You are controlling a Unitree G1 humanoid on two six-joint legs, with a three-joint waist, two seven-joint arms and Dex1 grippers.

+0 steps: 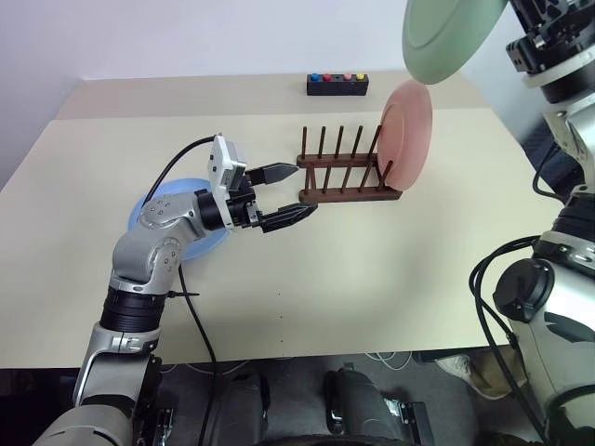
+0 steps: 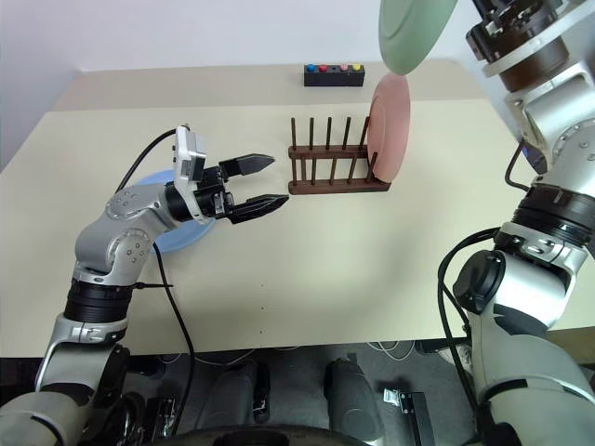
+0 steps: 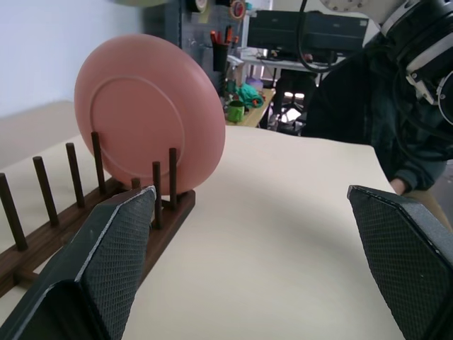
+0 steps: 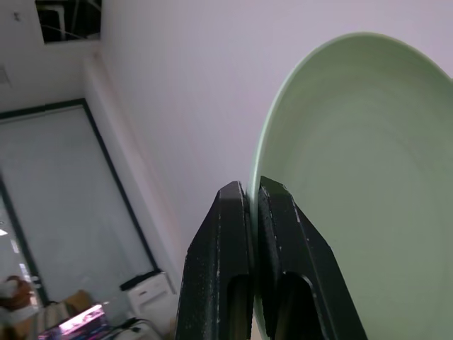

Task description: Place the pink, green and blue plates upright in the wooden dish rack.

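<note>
Cream table [image 1: 390,269] fills the frame. At upper centre, the rack [image 1: 346,177] has the pink plate [image 1: 409,130] upright in its right end slot. At top right, the right gripper [image 4: 249,212] pinches the green plate [image 1: 446,32] by its rim, likely to slot it next. The left gripper [image 1: 284,195] waits, spread wide, near the rack's left end. The blue plate [image 1: 149,209] lies flat under that arm. The wrist view shows the pinch close up.
</note>
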